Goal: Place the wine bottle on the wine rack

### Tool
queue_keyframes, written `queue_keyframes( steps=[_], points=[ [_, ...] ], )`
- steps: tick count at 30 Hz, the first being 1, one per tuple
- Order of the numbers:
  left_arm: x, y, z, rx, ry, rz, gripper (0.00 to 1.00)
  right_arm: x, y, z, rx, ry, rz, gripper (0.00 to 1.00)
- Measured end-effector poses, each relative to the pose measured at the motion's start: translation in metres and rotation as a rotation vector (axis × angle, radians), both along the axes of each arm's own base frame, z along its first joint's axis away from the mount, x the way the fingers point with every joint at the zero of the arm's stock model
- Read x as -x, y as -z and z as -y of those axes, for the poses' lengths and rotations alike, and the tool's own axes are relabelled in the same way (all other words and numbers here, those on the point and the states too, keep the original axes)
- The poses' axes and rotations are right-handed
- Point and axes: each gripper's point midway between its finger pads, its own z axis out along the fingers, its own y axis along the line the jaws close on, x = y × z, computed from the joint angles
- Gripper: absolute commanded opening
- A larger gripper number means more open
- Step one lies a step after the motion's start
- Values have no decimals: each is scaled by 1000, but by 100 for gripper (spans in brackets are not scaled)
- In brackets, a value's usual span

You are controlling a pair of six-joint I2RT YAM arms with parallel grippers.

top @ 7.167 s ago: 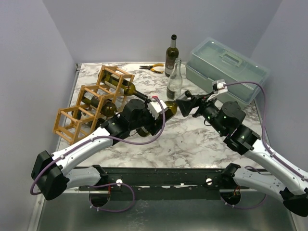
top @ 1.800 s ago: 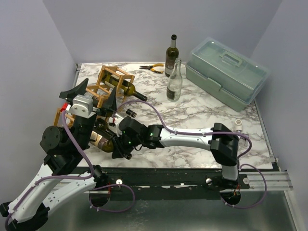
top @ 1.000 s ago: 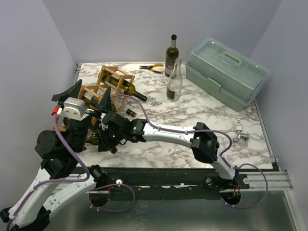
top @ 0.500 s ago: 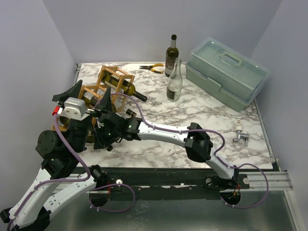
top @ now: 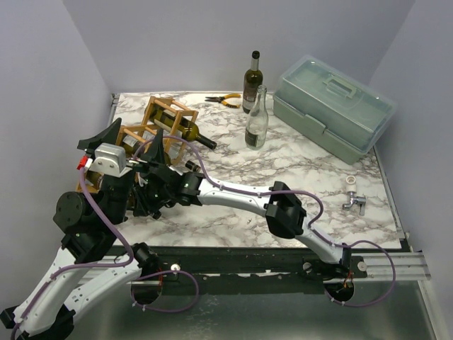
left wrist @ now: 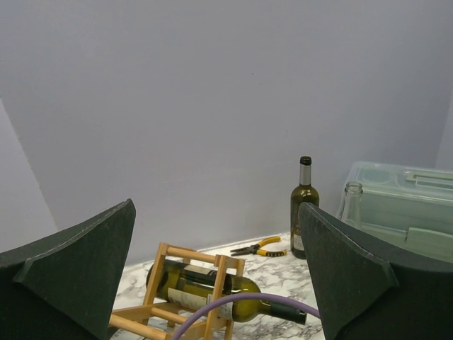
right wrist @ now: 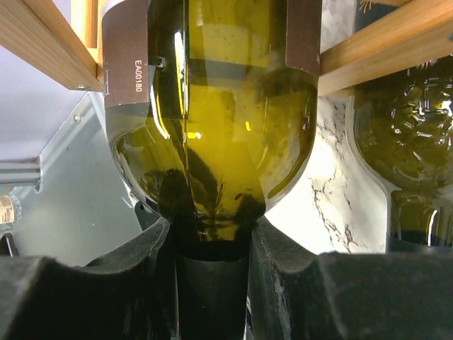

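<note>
A green wine bottle point(right wrist: 212, 127) with a dark label lies with its body between the sticks of the wine rack point(right wrist: 42, 42), as the right wrist view shows. My right gripper point(right wrist: 211, 244) is shut on its neck, one finger on either side. From above, that gripper point(top: 152, 191) sits low against the rack's point(top: 170, 113) front cells, and the held bottle is mostly hidden by both arms. My left gripper point(top: 127, 139) hangs wide open above the rack with nothing in it. Its wrist view shows the rack's point(left wrist: 191, 253) top cell with another bottle point(left wrist: 212, 290) in it.
A further bottle point(right wrist: 403, 142) lies in the neighbouring cell. A dark bottle point(top: 253, 81) and a clear bottle point(top: 256, 117) stand at the back. Yellow pliers point(top: 225, 100) lie near them. The pale green toolbox point(top: 333, 106) fills the back right. A small metal piece point(top: 352, 200) lies at the right.
My right arm has reached farther left, carrying the bottle deeper into the rack's front cell. The left arm has moved well up and to the left and stays open.
</note>
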Motion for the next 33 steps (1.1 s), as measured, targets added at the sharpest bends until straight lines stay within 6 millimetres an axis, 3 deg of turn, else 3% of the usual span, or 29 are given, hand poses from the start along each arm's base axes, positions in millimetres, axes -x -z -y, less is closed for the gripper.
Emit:
queue_keyframes(
  steps=[5, 9, 13, 16, 19, 28, 33],
  points=[
    [0, 1, 0, -1, -2, -1, 99, -6, -8, -8, -33, 5, 29, 70],
    [-1, 2, 0, -4, -2, -4, 99, -18, -23, -13, -77, 20, 66, 81],
    [-1, 4, 1, -6, -3, -6, 99, -20, -17, -4, -59, 32, 75, 87],
    [0, 3, -3, 1, -10, -1, 99, -19, -14, 14, -25, 37, 74, 88],
    [4, 0, -9, 15, -21, 12, 99, -13, -22, 32, -14, 34, 80, 90],
    [3, 2, -18, 48, -58, 27, 99, 8, -91, 106, -100, 21, 174, 95],
    [-11, 14, -11, 31, -72, -10, 99, -6, -120, 148, -125, 107, 269, 94]
  ],
)
